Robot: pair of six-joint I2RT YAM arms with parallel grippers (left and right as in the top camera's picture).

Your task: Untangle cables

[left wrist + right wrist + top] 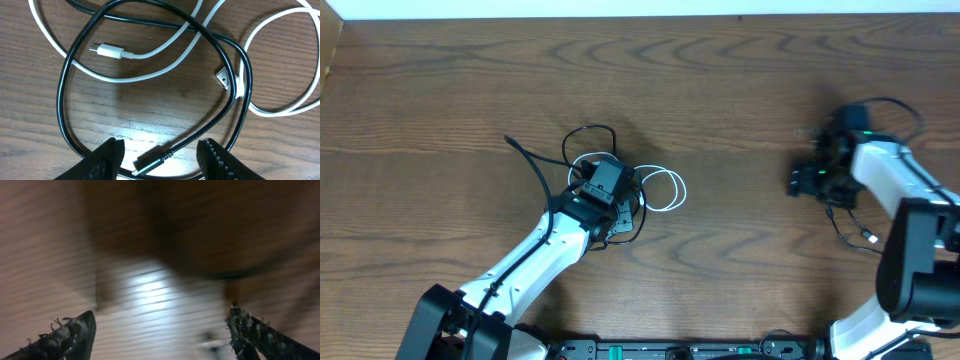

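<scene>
We're low over the tangle in the middle of the table [150,117]. The left claw [161,146] hangs with its jaws apart, straddling the plug end of the black cord [152,161] without pinching it. The right claw [160,330] sits off to the right, well apart from the pile. Its jaws are wide with nothing between them, and its view is too smeared to tell us more.

Here's the worry. The black cord curls into a rough ring, and the white cord [112,51] crosses it on the far side. Pull that black plug straight out and the ring may cinch on the white cord and drag the whole pile, since nothing pins the white one down. The plug also lies flat on the wood, so a slightly off close could skid off it or catch the strand just beside it.

Both cords are thin, round and smooth-jacketed, and the black one is glossy. A flat metal plug [222,77] rests against the ring. The tabletop is dark wood grain with a sheen of glare.
</scene>
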